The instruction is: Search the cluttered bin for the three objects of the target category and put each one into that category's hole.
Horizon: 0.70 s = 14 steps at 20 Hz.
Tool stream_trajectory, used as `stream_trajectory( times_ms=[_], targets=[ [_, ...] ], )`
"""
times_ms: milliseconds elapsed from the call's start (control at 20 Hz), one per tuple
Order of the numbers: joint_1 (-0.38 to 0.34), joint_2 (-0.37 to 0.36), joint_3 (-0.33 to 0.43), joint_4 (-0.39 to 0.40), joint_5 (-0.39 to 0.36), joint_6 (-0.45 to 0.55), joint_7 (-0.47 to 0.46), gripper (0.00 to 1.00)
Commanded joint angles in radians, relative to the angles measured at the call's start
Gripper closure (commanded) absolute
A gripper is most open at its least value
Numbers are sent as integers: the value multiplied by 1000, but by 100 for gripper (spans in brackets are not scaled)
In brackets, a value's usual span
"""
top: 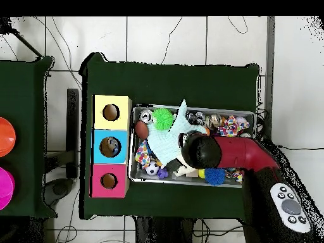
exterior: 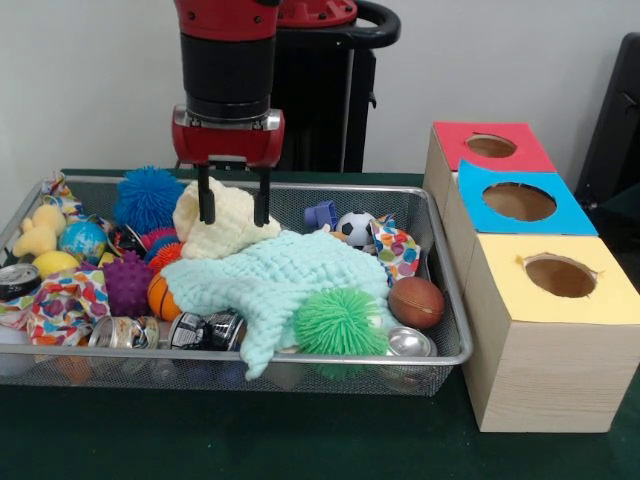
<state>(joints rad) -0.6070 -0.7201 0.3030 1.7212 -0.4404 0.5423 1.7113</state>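
My gripper (exterior: 233, 212) hangs open over the back middle of the wire bin (exterior: 330, 357). Its two fingers straddle the top of a cream knitted cloth (exterior: 228, 232). A mint-green knitted cloth (exterior: 285, 280) spreads across the bin's middle, and a patterned cloth (exterior: 62, 305) lies at the left. Balls lie around them: blue spiky (exterior: 148, 198), purple spiky (exterior: 128, 283), green spiky (exterior: 340, 322), a small basketball (exterior: 162, 297), a brown ball (exterior: 415, 302) and a soccer ball (exterior: 354, 228). In the overhead view the arm (top: 237, 154) hides the gripper.
Three boxes stand beside the bin, with a red-topped hole (exterior: 490, 146), a blue-topped hole (exterior: 518, 202) and a yellow-topped hole (exterior: 560, 276). Metal cans (exterior: 205, 330) line the bin's front. A yellow plush toy (exterior: 40, 230) and a globe ball (exterior: 83, 240) sit at the left.
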Motion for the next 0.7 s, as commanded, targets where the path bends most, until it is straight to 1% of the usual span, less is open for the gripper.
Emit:
stream_trajectory(
  times_ms=[50, 250, 450, 700],
  targets=[
    [22, 86, -36, -86, 15, -78, 150, 0],
    [26, 122, -41, -115, 18, -97, 145, 0],
    [21, 131, -41, -127, 28, -91, 131, 0],
    [28, 147, -50, -139, 25, -108, 136, 0]
  ],
)
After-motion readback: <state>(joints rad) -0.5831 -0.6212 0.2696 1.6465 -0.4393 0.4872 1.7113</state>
